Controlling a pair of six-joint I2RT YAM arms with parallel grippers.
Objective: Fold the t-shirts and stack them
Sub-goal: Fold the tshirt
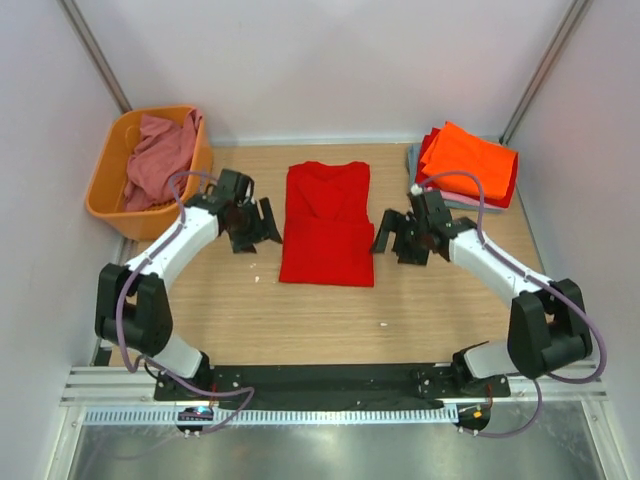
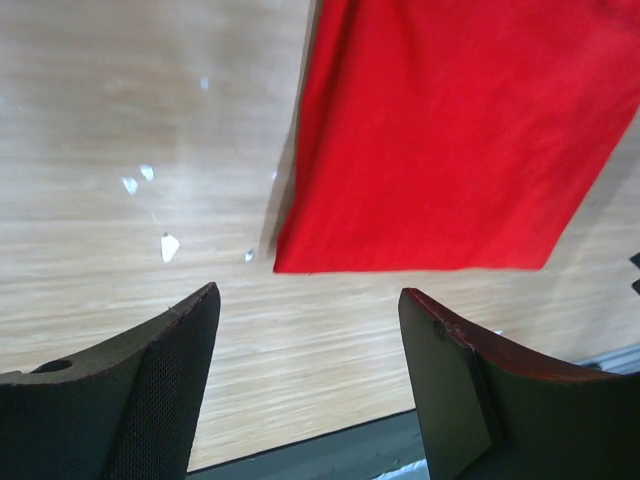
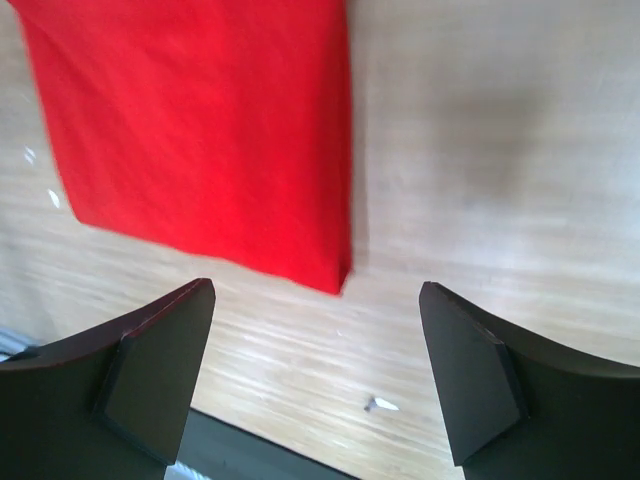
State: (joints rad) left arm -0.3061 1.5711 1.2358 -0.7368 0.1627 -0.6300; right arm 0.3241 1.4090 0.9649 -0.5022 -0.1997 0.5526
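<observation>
Left gripper and right gripper both splayed, empty, flanking red shirt at middle of table, equally near. Long axis far-to-near, between them. Wrist views: only shirt's near corners. Top view alone: stack at far right corner, likely destination.
</observation>
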